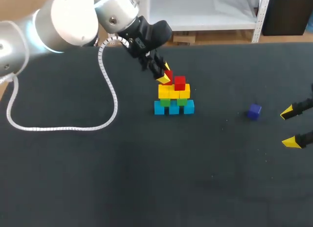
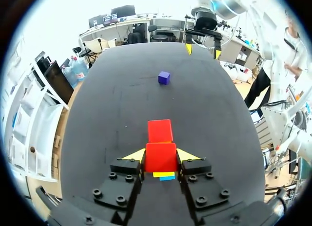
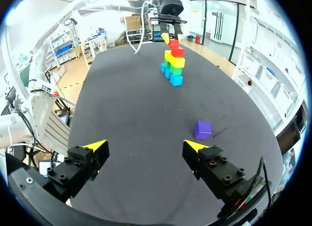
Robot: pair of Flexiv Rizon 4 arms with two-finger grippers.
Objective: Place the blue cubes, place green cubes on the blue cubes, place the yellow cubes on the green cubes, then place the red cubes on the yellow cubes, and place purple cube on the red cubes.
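On the black table (image 1: 98,178) stands a stack with blue cubes (image 1: 174,109) at the bottom, green cubes (image 1: 182,102) on them, yellow cubes (image 1: 171,91) above those, and one red cube (image 1: 180,82) on top. The left claw (image 1: 166,73) is clamped from both sides on a second red cube (image 2: 160,157), just beside the first and over the yellow layer; whether it rests there cannot be told. The purple cube (image 1: 254,111) lies alone on the table, well apart from the stack and near the right claw (image 1: 289,127), whose fingers stand wide apart, holding nothing.
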